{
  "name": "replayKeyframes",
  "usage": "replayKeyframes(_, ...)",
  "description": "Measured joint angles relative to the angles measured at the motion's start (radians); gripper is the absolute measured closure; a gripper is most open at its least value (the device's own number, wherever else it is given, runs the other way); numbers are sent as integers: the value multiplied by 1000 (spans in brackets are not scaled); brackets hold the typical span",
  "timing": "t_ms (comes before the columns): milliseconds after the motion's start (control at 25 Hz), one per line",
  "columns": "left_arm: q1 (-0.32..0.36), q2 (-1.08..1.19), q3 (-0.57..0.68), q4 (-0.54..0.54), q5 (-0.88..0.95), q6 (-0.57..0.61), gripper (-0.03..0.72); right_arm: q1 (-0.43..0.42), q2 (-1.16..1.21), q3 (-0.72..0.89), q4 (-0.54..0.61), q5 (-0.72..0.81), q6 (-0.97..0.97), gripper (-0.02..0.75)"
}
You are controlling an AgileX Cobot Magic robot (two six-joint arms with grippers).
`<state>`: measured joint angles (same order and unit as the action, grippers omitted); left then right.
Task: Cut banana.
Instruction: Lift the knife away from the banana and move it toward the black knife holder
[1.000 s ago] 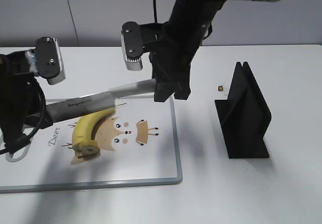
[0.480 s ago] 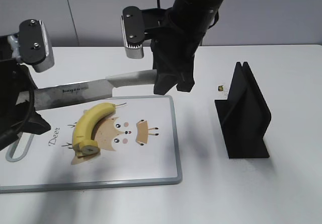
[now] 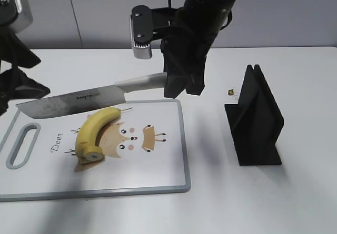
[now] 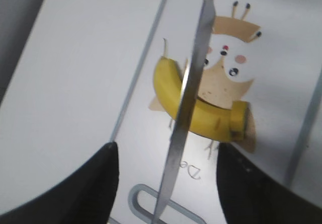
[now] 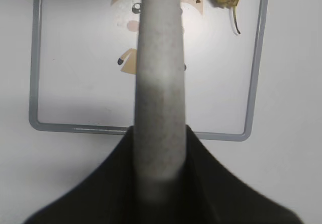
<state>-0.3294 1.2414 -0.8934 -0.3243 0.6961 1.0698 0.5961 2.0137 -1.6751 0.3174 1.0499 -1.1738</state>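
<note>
You are in the approach step: the cut has not begun, as the curved yellow unpeeled banana (image 3: 95, 134) lies whole on the white plastic cutting board with a grey rim and a cartoon deer print (image 3: 163, 184), its thin dark stem tip pointing to the far edge and its flat cut end toward you. Your right gripper (image 3: 181, 84) has its jaws clamped on the pale grey handle of the long steel kitchen knife (image 3: 68, 100); the right wrist view shows the handle running straight out between the dark fingers. The blade hangs above the board, apart from the banana, crossing over its far stem end in the exterior view and over its middle in the left wrist view, edge turned down.

Your left gripper (image 4: 166, 183) is raised off the board at the left; its dark fingers (image 4: 85, 183) stand wide apart with nothing between them, and the blade lies below them without touching either one.

For the next move, I judge you need to bring the left gripper down to pin the banana near its cut end, clear of the blade's path, then lower the knife squarely across the fruit's middle. Keep the blade level, since a tilted edge could roll the curved fruit sideways. The black slotted knife stand (image 3: 255, 121) sits well apart on the right
</note>
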Motion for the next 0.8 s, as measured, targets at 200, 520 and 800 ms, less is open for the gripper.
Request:
replayKeyframes(200,0,-65,-27,1,-35,-8,94,0,-4,0,-2,14,18,577)
replayKeyframes(520,152,-190,-44,54,-24,-359,97,0,-90,0,-4,36,60,578)
replayKeyframes(800,390,-256,-236,74,219,-748,97,0,-129,0,-6,56,407,578)
